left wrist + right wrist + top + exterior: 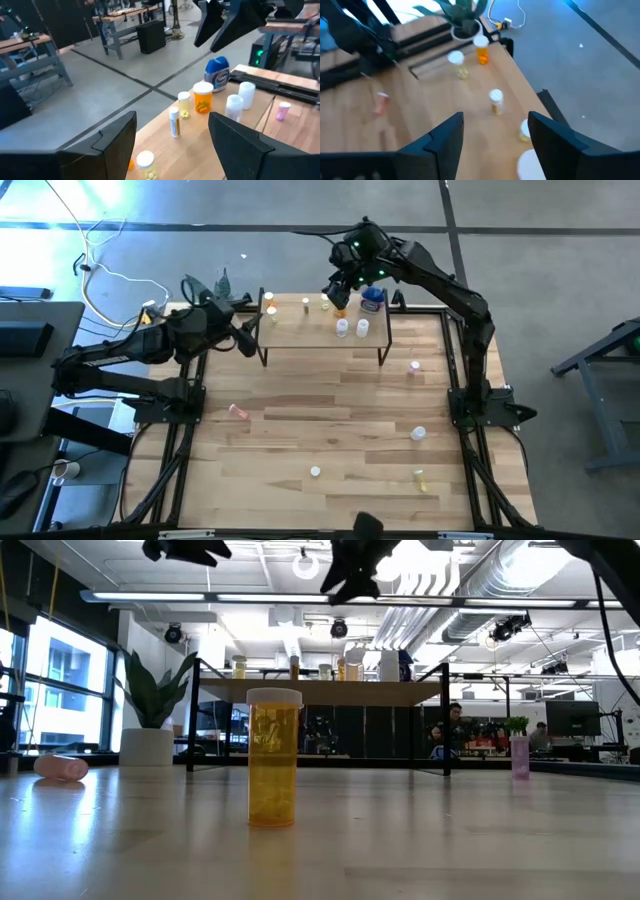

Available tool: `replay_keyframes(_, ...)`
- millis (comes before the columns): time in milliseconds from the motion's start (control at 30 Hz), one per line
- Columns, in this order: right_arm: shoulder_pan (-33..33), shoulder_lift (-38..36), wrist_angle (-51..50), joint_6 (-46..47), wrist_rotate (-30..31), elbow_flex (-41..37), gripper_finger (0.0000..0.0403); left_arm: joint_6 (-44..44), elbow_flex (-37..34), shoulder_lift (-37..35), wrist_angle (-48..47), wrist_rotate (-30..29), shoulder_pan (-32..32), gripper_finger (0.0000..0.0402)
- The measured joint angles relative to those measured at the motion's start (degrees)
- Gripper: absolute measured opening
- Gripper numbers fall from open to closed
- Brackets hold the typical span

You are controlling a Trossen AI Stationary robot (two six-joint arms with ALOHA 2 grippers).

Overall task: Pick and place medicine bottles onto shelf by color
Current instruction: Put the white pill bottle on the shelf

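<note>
The shelf (310, 340) stands at the table's far side and carries several bottles: a blue one (372, 300), two white ones (342, 328), an orange one (203, 97) and small yellow ones (183, 104). My right gripper (340, 288) hangs open above the shelf's far edge, just left of the blue bottle, with nothing between its fingers (495, 119). My left gripper (250, 335) is open at the shelf's left end, pointing along the shelf, also empty (172, 122). An amber bottle (273, 758) stands upright on the table near the front.
On the tabletop are a pink bottle lying at the left (237, 411), an upright pink one at the right (415, 367), a white one (418, 434), a white-capped one (315, 472) and a yellow one (421, 478). A potted plant (222, 283) stands at the far left corner.
</note>
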Motion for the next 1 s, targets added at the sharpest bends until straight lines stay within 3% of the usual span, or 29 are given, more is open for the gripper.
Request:
replay_keyframes(233,3.7,-4.4,-2.4,3.9,1.7,0.0,0.0212,0.2,0.0,-4.2,-0.1,6.8,0.0,0.0236)
replay_keyframes(533,10.3,-8.9,-9.5,4.8,12.7,0.0,0.0212,-0.5,0.0,-5.4,-4.8,16.4,0.0,0.0236)
replay_keyframes(1000,15.2,-13.0,-25.7,4.8,22.1,0.0,0.0212,1.1,0.0,-5.4,-5.1,18.0,0.0,0.0236)
